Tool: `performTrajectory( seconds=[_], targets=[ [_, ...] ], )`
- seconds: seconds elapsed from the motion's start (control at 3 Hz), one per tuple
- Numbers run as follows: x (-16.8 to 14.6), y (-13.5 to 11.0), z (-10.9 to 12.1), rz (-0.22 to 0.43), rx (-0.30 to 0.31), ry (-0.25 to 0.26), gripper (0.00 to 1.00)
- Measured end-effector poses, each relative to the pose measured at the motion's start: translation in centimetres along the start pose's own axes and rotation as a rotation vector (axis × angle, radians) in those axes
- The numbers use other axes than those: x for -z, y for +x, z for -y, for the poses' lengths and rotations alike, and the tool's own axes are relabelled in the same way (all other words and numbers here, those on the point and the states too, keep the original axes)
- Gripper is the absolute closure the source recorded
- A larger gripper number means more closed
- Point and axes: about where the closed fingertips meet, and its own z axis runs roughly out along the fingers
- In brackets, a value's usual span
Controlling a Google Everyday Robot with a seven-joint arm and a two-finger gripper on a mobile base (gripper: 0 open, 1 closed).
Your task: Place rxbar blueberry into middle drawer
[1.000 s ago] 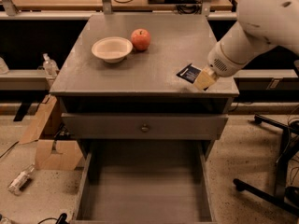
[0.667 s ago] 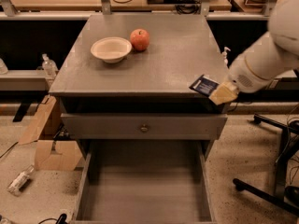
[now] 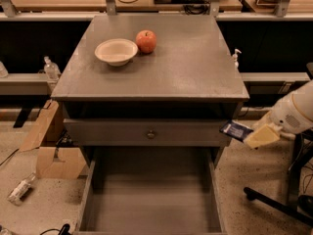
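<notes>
— Blueberry bar: where is it?

— In the air, off the right front corner of the cabinet. It hangs level with the shallow drawer front, the one with the small round knob, and its near end sits just beside that front's right edge.

— What has hold of it?

— The gripper. It reaches in from the right, and its tan fingers are clamped on the right end of the bar. The dark wrapper sticks out to the left.

— And the middle drawer?

— Pulled out below the shallow one, with its grey floor showing. The bar is above it and to the right, outside its right wall.

— Anything on top of the cabinet?

— A pale bowl and a red apple, just beside each other at the back left, well apart from the bar. A cardboard box stands on the floor to the left.
</notes>
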Motion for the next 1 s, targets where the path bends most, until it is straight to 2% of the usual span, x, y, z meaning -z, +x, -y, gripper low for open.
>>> performTrajectory(
  seconds=[0.33,0.67,1.0],
  targets=[
    [-4.1,1.4,0.1,0.005,-0.03,-0.09,1.0],
    [-4.0,1.3,0.1,0.002,-0.028,-0.084,1.0],
    [-6.7,3.1,-0.1,-0.005,-0.066,-0.124,1.0]
  ],
)
